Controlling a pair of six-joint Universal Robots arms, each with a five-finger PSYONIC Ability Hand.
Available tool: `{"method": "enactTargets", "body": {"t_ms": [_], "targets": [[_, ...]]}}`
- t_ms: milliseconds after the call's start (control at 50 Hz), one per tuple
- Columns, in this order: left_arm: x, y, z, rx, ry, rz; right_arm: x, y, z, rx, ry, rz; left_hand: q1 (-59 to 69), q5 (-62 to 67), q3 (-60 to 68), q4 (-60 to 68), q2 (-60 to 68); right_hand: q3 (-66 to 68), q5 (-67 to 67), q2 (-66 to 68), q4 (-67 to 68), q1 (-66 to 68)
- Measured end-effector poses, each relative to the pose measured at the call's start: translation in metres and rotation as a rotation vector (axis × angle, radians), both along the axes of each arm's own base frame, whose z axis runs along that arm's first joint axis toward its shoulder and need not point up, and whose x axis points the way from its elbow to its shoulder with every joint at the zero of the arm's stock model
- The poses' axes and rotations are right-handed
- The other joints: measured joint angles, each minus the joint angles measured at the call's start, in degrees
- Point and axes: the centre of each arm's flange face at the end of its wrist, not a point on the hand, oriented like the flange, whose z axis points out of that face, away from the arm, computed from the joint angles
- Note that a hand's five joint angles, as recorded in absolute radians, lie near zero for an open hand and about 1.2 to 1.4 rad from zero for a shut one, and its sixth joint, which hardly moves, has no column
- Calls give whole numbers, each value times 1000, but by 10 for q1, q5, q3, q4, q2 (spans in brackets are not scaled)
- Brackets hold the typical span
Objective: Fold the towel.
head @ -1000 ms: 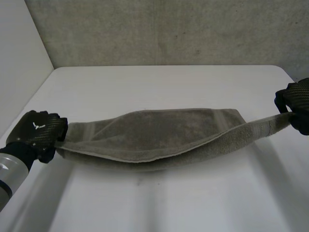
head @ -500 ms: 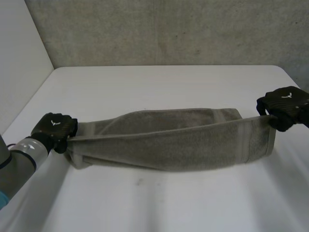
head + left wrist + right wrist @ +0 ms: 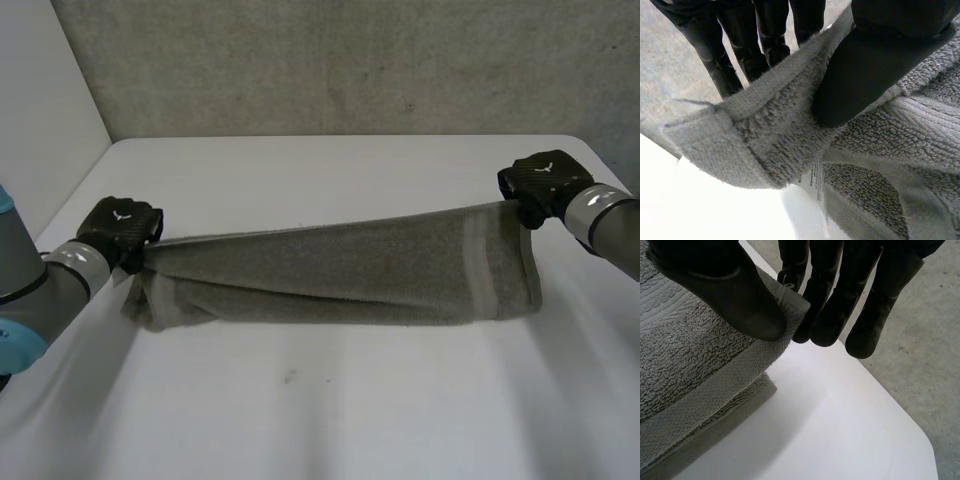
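Folding step, mid-carry. The towel (image 3: 340, 265) spans the middle of the white table (image 3: 330, 420). Its upper edge is drawn into a nearly straight line between my two hands, and the rest drapes down in a doubled sheet onto the tabletop.

My left hand (image 3: 120, 228) grasps one end. In the left wrist view my thumb (image 3: 865, 65) presses the hemmed corner against my fingers (image 3: 740, 45) behind it, and a small printed label (image 3: 815, 181) shows on the layer below. My right hand (image 3: 540, 180) grasps the other end the same way. There the thumb (image 3: 725, 290) bears on the woven band at the corner, with the fingers (image 3: 840, 295) closing behind the cloth. Both hands hold their ends clear of the table.

How to do this step well, as I judge it:
- Hold both pinches firm, because a slip at either corner would let that end sag and skew the fold.
- Move the two hands at one height and one pace, with only enough pull to stop the edge drooping in the middle.
- Carry the held edge across until it lies over the resting edge.
- Lower it so the hems meet along their whole length.
- Open the hands only once the cloth is down and flat.
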Motion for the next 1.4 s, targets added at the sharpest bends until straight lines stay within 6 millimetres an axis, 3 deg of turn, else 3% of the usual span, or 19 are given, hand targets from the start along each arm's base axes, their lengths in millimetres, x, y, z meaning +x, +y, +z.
{"method": "enactTargets", "body": {"t_ms": [240,440,480,540,600,700,820,940,1060,1240,1400], "targets": [[-2,-21,-16,26,-3,-1,7,-18,-16,-10,24,-34,-7,-14,-27,-28,-27,0,0,0,0,0],[-8,-34,-20,25,-3,-9,11,-29,-27,-16,33,-50,-154,-161,-170,-172,-171,-5,-3,-5,-3,-5],[-9,-35,-21,24,-4,-12,12,-30,-29,-17,35,-53,-255,-255,-263,-264,-272,-73,-72,-73,-68,-74],[-13,-37,-20,15,-5,-16,13,-33,-29,-25,37,-65,-470,-478,-485,-487,-486,-359,-378,-366,-356,-365],[-15,-40,-18,2,-7,-10,13,-36,-26,-38,36,-78,-541,-547,-558,-558,-558,-584,-610,-586,-581,-586],[-15,-44,-8,-30,-11,13,14,-38,-15,-67,24,-92,-567,-569,-585,-585,-586,-623,-633,-618,-617,-630],[-15,-47,16,-89,-11,55,14,-37,13,-120,-18,-103,-573,-572,-590,-592,-592,-623,-633,-618,-617,-632],[-12,-43,47,-148,-2,80,9,-24,48,-162,-56,-107,-575,-572,-593,-595,-594,-623,-633,-618,-617,-632],[-7,-31,57,-154,-4,84,6,-2,57,-146,-60,-84,-578,-573,-595,-597,-595,-623,-633,-618,-617,-632],[9,-18,52,-112,-16,113,7,47,43,-74,-59,3,-578,-573,-595,-597,-596,-579,-574,-581,-582,-582],[18,6,27,-2,-24,125,-1,77,10,9,-57,23,-576,-573,-586,-587,-586,-561,-544,-564,-556,-556]]}}
